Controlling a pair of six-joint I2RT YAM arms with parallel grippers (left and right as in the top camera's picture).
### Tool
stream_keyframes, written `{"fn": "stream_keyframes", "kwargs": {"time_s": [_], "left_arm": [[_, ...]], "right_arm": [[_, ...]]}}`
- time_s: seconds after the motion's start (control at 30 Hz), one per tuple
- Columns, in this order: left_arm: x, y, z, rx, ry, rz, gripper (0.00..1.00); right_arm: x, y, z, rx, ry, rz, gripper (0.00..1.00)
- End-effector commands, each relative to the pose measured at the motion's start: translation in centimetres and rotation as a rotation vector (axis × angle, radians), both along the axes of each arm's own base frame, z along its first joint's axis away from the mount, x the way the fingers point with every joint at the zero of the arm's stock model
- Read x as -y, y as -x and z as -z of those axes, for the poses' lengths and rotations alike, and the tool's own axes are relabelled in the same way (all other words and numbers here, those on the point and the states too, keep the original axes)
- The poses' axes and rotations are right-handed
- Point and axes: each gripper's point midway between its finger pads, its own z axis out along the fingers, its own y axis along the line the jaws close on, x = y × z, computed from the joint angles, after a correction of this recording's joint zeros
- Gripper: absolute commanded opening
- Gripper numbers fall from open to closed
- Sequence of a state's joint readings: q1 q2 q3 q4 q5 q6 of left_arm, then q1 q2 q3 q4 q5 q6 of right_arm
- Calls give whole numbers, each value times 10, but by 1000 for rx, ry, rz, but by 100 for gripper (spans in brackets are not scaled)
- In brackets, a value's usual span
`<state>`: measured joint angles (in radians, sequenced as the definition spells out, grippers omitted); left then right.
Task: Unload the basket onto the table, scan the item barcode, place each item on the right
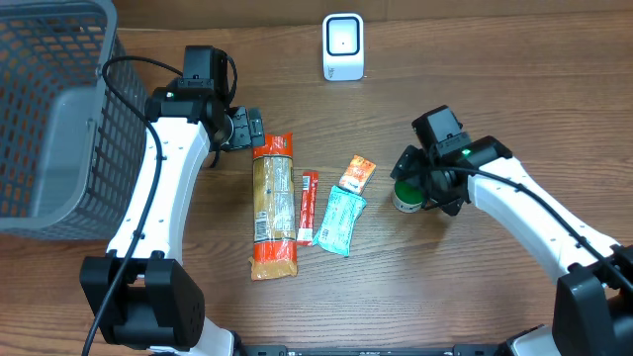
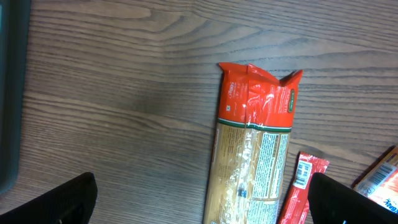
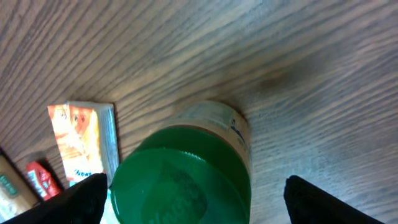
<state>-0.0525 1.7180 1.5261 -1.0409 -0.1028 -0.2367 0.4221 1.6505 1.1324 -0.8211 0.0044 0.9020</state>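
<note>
While my right hand point(image 1: 417, 183) hangs straight over the green-lidded jar point(image 3: 180, 180), its fingers point(image 3: 68, 204) stand wide, one on each side of the lid, with a gap on both sides.
I judge the jar to be the item to scan. It stands upright on the worktop point(image 1: 495, 79), long axis vertical, directly beneath that hand, so a plain descent and squeeze should take it. My left hand point(image 1: 245, 129), also spread wide and empty, sits by the top of the pasta packet point(image 1: 274, 208), well apart from the jar. The white scanner point(image 1: 343, 46) lies ahead near the far edge.

Print on the pasta packet point(image 2: 255, 155) and sachet point(image 3: 81, 143) is too blurred to read.
</note>
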Motion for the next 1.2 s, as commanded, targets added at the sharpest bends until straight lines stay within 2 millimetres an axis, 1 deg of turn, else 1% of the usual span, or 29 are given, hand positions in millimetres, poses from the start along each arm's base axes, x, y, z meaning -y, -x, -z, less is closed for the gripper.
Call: {"fn": "stream_keyframes", "kwargs": {"time_s": [0.0,0.03,0.1,0.17,0.37,0.67,0.87,1.0,1.1,1.17], "left_arm": [[-2,-3,-10,27,-11,1,100],[-2,-3,-10,27,-11,1,100],[-2,-3,-10,27,-11,1,100],[-2,-3,-10,27,-11,1,100],[-2,-3,-10,27,-11,1,100],[-2,-3,-10,27,-11,1,100],[-2,-3,-10,27,-11,1,100],[-2,-3,-10,27,-11,1,100],[-2,-3,-10,27,-11,1,100],[-2,-3,-10,27,-11,1,100]], "right_arm": [[8,-6,2,34,49,24,91],[7,-7,2,38,44,24,89],[6,-8,2,43,42,24,82],[7,-6,2,34,44,23,76],[2,3,4,-10,12,9,76],[3,12,7,-41,27,-7,76],[-3,15,7,-21,68,-189,75],[-1,18,8,-20,107,-316,69],[6,23,9,-39,140,-322,69],[7,24,10,-46,143,-322,69]]}}
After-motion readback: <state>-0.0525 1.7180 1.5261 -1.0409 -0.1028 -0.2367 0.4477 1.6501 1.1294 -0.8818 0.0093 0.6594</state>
